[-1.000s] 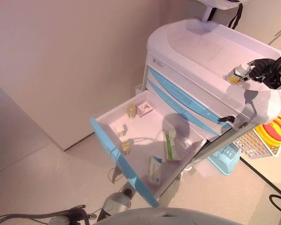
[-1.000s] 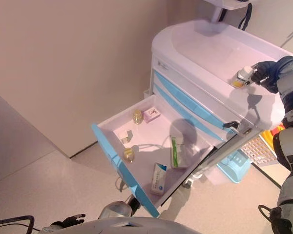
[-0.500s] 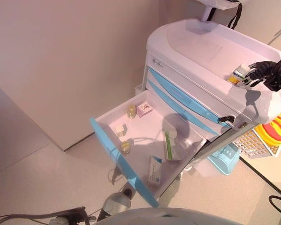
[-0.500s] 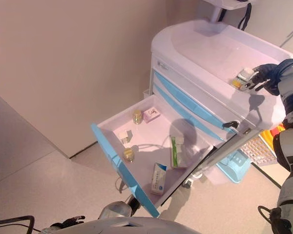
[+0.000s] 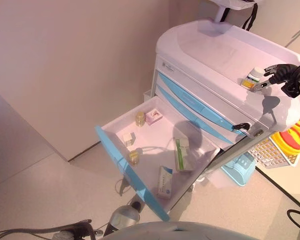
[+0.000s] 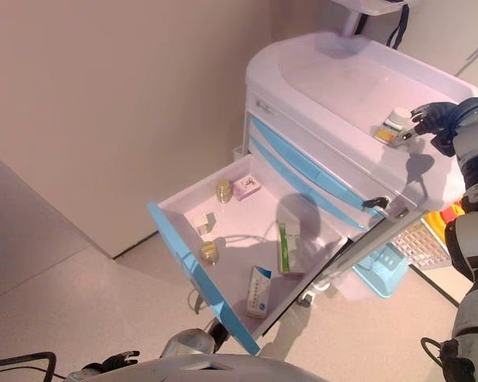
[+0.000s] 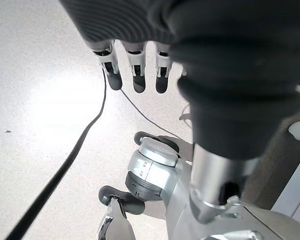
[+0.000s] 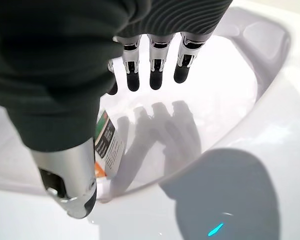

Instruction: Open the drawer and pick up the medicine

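With the drawer point(image 5: 140, 145) pulled open, the medicine bottle point(image 5: 252, 79) is seen resting on the cart's top surface point(image 5: 225, 50) just beside the right robot hand point(image 5: 277, 75), whose fingers are spread and empty, so only withdrawal seems called for.

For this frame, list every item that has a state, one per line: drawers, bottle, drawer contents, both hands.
Bottom drawer: pulled fully open.
Upper drawers: shut.
Bottle: on the cart top, standing upright, cap on, not gripped.
Right hand: open, fingers straight, just beside the bottle.
Left hand: open, holding nothing, over the floor.
Boxes and jars: lying loose in the open drawer, closed.
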Controlling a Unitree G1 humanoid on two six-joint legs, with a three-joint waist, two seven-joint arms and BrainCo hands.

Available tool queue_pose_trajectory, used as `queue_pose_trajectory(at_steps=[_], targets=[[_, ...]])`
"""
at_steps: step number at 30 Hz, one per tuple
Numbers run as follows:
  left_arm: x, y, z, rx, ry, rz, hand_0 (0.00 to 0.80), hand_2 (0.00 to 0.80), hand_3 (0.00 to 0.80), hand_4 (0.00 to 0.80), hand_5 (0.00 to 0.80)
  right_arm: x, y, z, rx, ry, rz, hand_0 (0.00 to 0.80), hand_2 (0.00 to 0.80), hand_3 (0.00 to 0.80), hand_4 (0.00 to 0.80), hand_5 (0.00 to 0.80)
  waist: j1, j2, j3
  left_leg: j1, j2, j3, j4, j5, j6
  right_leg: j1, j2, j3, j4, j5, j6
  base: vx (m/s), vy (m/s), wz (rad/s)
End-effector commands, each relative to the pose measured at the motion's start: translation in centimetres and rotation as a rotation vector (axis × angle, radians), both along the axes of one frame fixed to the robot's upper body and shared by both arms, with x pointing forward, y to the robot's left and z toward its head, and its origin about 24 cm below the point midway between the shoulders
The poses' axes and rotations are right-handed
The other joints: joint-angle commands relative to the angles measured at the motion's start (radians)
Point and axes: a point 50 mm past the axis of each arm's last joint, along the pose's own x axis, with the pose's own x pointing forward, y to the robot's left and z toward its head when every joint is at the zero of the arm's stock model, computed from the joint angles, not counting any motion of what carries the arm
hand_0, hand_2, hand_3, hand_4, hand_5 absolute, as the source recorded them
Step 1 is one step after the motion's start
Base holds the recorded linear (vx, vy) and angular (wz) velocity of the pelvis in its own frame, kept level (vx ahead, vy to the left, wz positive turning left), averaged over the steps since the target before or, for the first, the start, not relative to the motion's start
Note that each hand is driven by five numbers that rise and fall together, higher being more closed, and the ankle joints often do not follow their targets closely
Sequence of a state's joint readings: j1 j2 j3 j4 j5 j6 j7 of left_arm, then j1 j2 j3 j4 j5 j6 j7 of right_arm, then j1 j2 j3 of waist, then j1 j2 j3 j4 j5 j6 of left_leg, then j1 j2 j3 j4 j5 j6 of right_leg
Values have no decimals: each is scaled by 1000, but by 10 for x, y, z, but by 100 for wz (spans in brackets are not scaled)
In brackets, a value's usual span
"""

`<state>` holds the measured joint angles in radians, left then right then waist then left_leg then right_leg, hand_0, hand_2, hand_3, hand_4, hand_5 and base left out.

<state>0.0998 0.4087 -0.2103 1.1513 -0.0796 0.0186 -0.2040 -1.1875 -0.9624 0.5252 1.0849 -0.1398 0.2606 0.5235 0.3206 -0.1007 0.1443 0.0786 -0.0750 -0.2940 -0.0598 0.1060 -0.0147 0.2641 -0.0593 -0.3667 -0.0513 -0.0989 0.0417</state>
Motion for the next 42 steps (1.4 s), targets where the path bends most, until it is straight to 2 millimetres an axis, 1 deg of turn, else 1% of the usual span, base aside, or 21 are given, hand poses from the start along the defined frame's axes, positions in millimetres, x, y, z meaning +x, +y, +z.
queue_pose_trajectory(at_steps=[1,5,8,11,14,16,18,19,22,24,25,28,30,32,34,35,36,37,39,40,42], targets=[[-9,16,6,43,21,-58,0,0,0,0,0,-9,-9,54,-141,-152,-33,0,0,0,0,0,9,-9,-56,61,-22,64,12,-134,47,-103,-52,113,120,34,51,0,0,0],[-7,17,7,42,17,-68,0,0,0,0,0,-12,-11,67,-166,-196,-44,0,0,0,0,0,-3,-11,-57,62,-22,73,13,-137,50,-107,-54,122,123,36,52,-43,-24,-6],[-6,18,8,44,15,-80,0,0,0,0,0,-16,-10,86,-171,-304,-29,0,0,0,0,0,-20,-13,-59,63,-20,86,14,-140,52,-112,-54,133,123,38,53,-75,-49,-8],[-6,19,8,47,11,-90,0,0,0,0,0,-21,-5,110,-147,-465,1,0,0,0,0,0,-44,-14,-64,63,-18,101,13,-144,53,-121,-49,153,123,41,55,-88,-61,-7],[-5,20,9,48,6,-97,0,0,0,0,0,-32,1,136,-70,-678,16,0,0,0,0,0,-77,-10,-68,64,-14,125,18,-152,53,-130,-44,178,123,42,55,-86,-66,-21],[-5,19,9,46,4,-102,0,0,0,0,0,-43,3,151,-9,-874,1,0,0,0,0,0,-103,-3,-72,65,-10,144,20,-158,52,-134,-38,197,119,43,54,-83,-65,-30],[-5,17,8,42,6,-115,0,0,0,0,0,-54,1,160,63,-1064,-38,0,0,0,0,0,-126,5,-77,66,-6,162,21,-164,50,-139,-32,214,115,42,55,-86,-62,-28],[-4,14,7,39,4,-122,0,0,0,0,0,-62,-2,163,106,-1182,-70,0,0,0,0,0,-141,14,-80,67,-3,174,22,-168,49,-143,-28,223,112,41,55,-93,-56,-27],[-2,5,4,28,8,-166,0,0,0,0,0,-79,-15,156,269,-1438,-183,0,0,0,0,0,-172,32,-85,70,2,199,21,-180,46,-146,-20,248,98,40,55,-109,-51,-33],[3,1,3,25,4,-193,0,0,0,0,0,-85,-19,141,346,-1572,-246,0,0,0,0,0,-186,43,-86,65,5,216,24,-178,43,-151,-16,258,89,50,55,-130,-35,-30],[6,-2,3,19,3,-217,0,0,0,0,0,-86,-22,128,391,-1614,-296,0,0,0,0,0,-193,50,-86,64,7,224,25,-180,42,-154,-14,263,84,52,55,-114,-30,-27],[18,-10,4,6,-6,-272,0,0,0,0,0,-82,-25,76,473,-1623,-410,0,0,0,0,0,-214,70,-78,62,11,246,28,-187,42,-160,-11,282,72,58,54,-105,-12,-26],[22,-15,3,5,-17,-302,0,0,0,0,0,-80,-25,38,468,-1573,-462,0,0,0,0,0,-229,80,-70,62,16,262,29,-190,41,-164,-9,294,65,62,54,-80,-6,-36],[24,-22,2,-1,-35,-330,0,0,0,0,0,-79,-16,-7,444,-1485,-470,0,0,0,0,0,-250,90,-61,62,21,281,28,-192,40,-168,-5,311,54,70,54,-55,-11,-26],[28,-28,1,-10,-55,-345,0,0,0,0,0,-81,5,-57,422,-1357,-427,0,0,0,0,0,-273,97,-52,58,27,303,28,-192,39,-174,-1,329,48,76,54,-21,-13,-44],[27,-29,1,-10,-59,-344,0,0,0,0,0,-84,9,-69,414,-1317,-422,0,0,0,0,0,-276,97,-52,57,29,309,28,-192,39,-177,0,334,47,77,55,3,-17,-49],[27,-33,0,-17,-70,-354,0,0,0,0,0,-91,18,-102,419,-1200,-398,0,0,0,0,0,-293,99,-45,53,33,324,32,-193,40,-184,2,345,50,78,56,10,-15,-35],[27,-35,0,-24,-75,-365,0,0,0,0,0,-99,24,-130,424,-1104,-384,0,0,0,0,0,-309,100,-40,48,38,342,37,-193,39,-194,4,353,56,78,56,35,-12,-31],[31,-37,0,-24,-87,-389,0,0,0,0,0,-111,29,-164,415,-957,-368,0,0,0,0,0,-332,100,-27,43,42,363,49,-204,41,-205,7,365,65,70,59,-11,-13,-43],[38,-38,2,-21,-101,-413,0,0,0,0,0,-117,33,-182,407,-875,-359,0,0,0,0,0,-346,99,-13,24,46,378,62,-204,41,-226,7,368,72,73,60,-115,-23,-44],[55,-39,7,-9,-137,-447,0,0,0,0,0,-123,35,-205,420,-768,-372,0,0,0,0,0,-360,98,17,-18,48,389,85,-205,41,-270,9,373,85,78,59,-231,-25,-39]])
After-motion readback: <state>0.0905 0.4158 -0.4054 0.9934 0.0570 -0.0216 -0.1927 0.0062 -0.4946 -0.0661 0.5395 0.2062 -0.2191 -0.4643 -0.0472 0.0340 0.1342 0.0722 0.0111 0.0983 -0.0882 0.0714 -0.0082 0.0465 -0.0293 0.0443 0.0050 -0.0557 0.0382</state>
